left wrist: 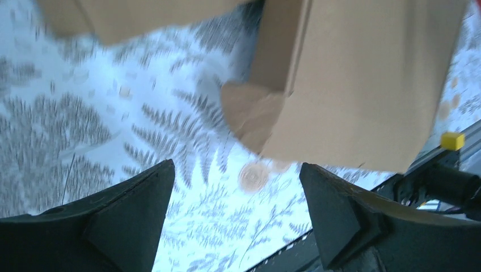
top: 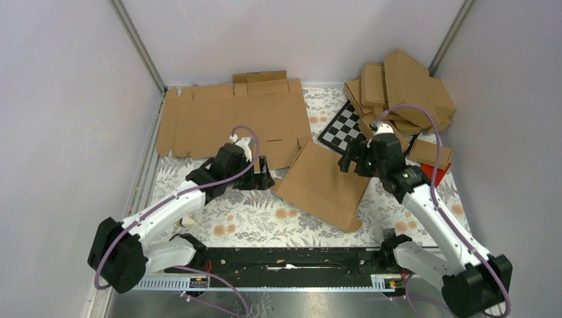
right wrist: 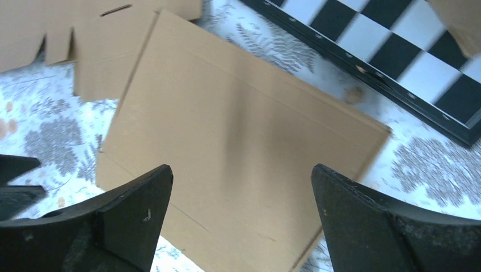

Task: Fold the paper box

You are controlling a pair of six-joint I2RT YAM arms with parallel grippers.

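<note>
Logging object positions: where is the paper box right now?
Top view: the paper box lies mid-table, skewed, just in front of the checkered board and right of the flat cardboard sheets.

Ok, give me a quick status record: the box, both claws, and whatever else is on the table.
paper box: looks folded shut, shallow, lying at an angle mid-table between the arms
left claw: open, empty, low just left of the box, not gripping it
right claw: open, empty, over the box's far right side
flat cardboard sheets: spread at back left
pile of folded boxes: back right corner
checkered board: behind the box, partly under the pile
</note>
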